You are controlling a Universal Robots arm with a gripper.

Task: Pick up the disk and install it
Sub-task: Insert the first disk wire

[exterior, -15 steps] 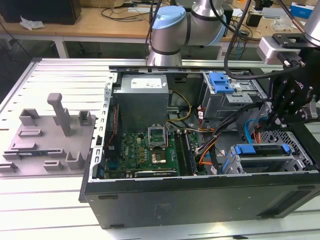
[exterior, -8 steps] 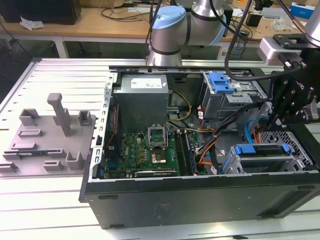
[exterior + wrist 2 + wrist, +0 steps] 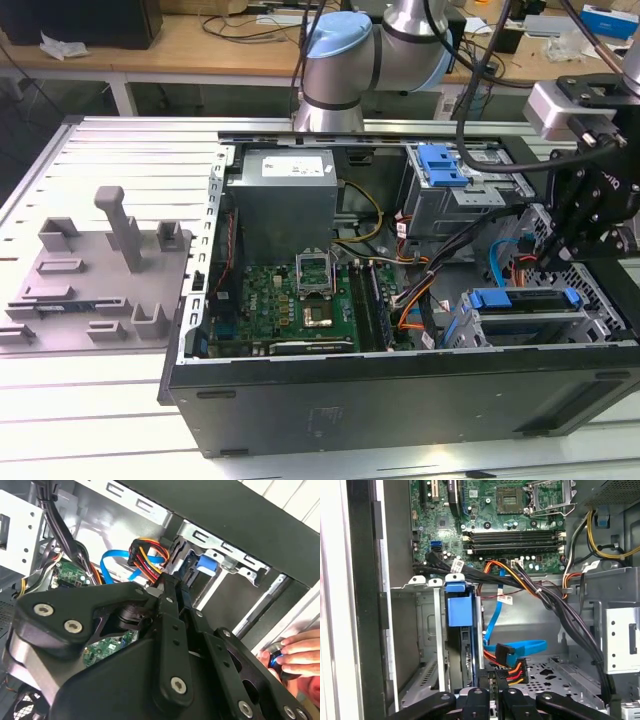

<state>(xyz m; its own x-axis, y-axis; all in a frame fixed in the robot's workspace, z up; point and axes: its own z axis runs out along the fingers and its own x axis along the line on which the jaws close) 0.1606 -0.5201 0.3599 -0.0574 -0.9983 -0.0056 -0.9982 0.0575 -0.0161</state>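
jaws of the gripper [image 3: 174, 585] look drawn together at the tips, and i can make out a plug of orange, red and yellow wires [image 3: 512, 670] pinched between them in the first wrist view, with a flat blue ribbon cable [image 3: 520, 647] looping beside it. next to those, the disk [image 3: 459, 611] stands on edge in its slot in the drive cage [image 3: 426, 630]. its glossy blue plastic carrier faces out, with the dark drive body behind it. it appears already in the bay, so the work in hand looks like plugging it in. i'd judge any press should run straight into the disk's socket and keep off the soft, springy wires just beside it. the cage is thin folded sheet metal, dull grey. farther back lies the green motherboard [image 3: 510, 525], flat and studded with slots.
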